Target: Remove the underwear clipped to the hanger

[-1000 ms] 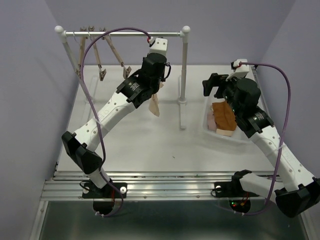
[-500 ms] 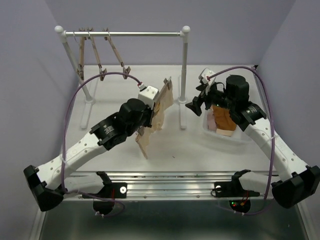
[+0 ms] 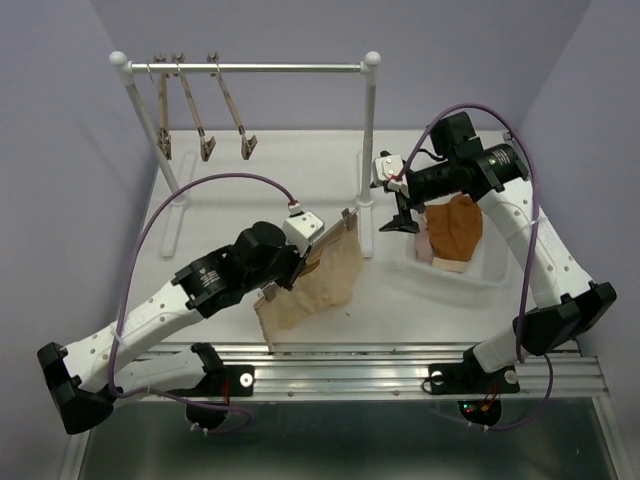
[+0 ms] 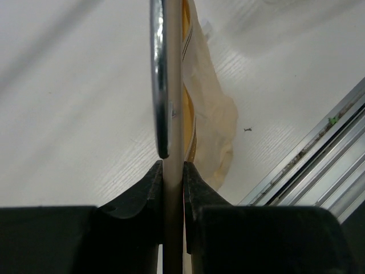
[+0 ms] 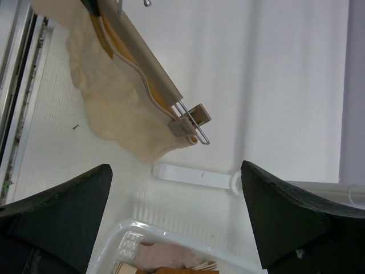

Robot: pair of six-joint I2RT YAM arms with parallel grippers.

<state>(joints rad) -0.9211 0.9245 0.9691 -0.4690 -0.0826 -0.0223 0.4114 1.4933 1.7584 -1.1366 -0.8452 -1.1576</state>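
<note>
The left gripper (image 4: 173, 174) is clamped tight on the hanger (image 3: 338, 232), tilting it over the middle of the tabletop (image 3: 230, 210), with the beige brief (image 3: 315, 290) clipped on and draping toward the near edge. The right gripper (image 3: 397, 220), jaws wide apart, hovers just right of the end clip (image 5: 188, 121). Smart play: left holds rigid while right pinches fabric close under that clip and tugs straight off, then carries it to the bin (image 3: 485, 278) on the right, beside the pink brief (image 3: 424, 243) and rust brief (image 3: 455, 228).

walls (image 3: 60, 200): pale lilac, three sides | bench (image 3: 290, 150): white, faint wood grain | near edge: aluminium rails (image 3: 340, 367) | far side: white-posted rack (image 3: 290, 68), metal rod | light: even; soft shadows
</note>
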